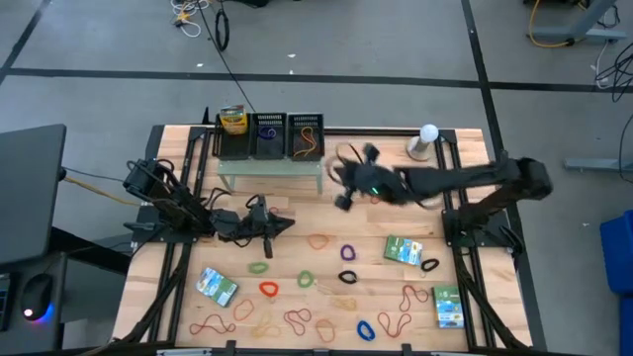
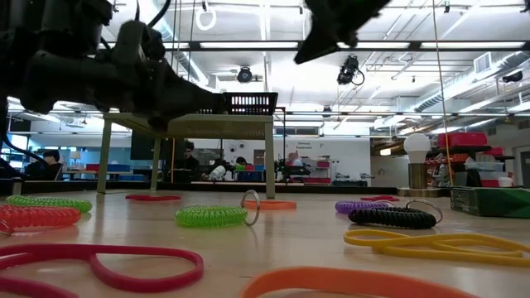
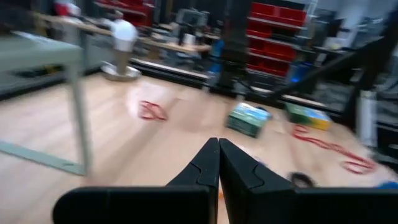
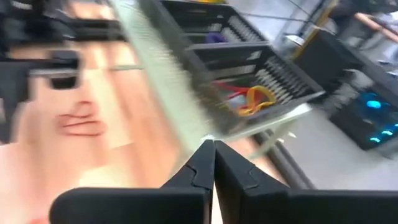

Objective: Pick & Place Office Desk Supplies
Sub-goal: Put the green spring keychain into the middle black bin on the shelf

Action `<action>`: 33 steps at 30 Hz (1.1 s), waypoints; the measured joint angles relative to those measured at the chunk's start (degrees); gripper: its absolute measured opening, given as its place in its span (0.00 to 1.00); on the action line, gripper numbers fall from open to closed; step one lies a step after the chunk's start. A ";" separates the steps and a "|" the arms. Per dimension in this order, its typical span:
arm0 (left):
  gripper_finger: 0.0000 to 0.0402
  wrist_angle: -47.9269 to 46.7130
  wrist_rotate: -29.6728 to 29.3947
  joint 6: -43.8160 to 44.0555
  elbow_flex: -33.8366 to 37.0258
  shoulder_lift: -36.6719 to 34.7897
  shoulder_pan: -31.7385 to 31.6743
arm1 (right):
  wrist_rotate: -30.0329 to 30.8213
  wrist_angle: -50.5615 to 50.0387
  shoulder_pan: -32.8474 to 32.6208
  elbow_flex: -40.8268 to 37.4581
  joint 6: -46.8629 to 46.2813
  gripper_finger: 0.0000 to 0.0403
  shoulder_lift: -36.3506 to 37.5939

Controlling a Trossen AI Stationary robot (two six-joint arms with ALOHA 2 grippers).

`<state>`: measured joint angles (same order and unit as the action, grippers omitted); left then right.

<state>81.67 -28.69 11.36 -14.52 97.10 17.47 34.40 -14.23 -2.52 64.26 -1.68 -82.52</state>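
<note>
Rubber bands (image 1: 297, 318) and flat packets (image 1: 403, 250) lie scattered on the table (image 1: 178, 307) in front of the pale-green shelf (image 1: 272, 170); bands look light, floppy, best pinched on one strand, packets by an edge. Right claw (image 4: 213, 144) pinched closed, empty, beside the shelf's mesh trays (image 1: 305, 136). Left claw (image 3: 219, 142) closed, empty, low before the shelf.

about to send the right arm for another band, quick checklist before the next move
1. Right gripper empty: ok, shut on nothing, raised beside the shelf.
2. Left gripper out of the way: ok, shut, low over the table's left side.
3. Mesh tray has room: ok, only a few bands inside.
4. Bands left to pick: ok, purple band lies loose.
5. Packet clear of that band: ok, apart.
</note>
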 joint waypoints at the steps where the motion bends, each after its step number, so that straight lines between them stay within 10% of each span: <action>1: 0.02 -0.78 1.34 -0.03 -0.78 0.01 -0.10 | 0.01 2.26 -1.33 -2.75 -0.97 0.02 1.57; 15: 0.03 -6.39 8.93 -1.48 -12.33 0.04 1.48 | 0.33 35.76 -10.32 -31.10 -3.71 0.06 8.43; 33: 0.02 -19.37 4.78 4.25 -13.83 -0.78 9.68 | 0.46 40.17 -9.77 -33.19 2.58 0.06 8.43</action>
<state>62.30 -23.91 15.62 -28.34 96.32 27.15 34.85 25.95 -12.29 31.07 0.90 -74.08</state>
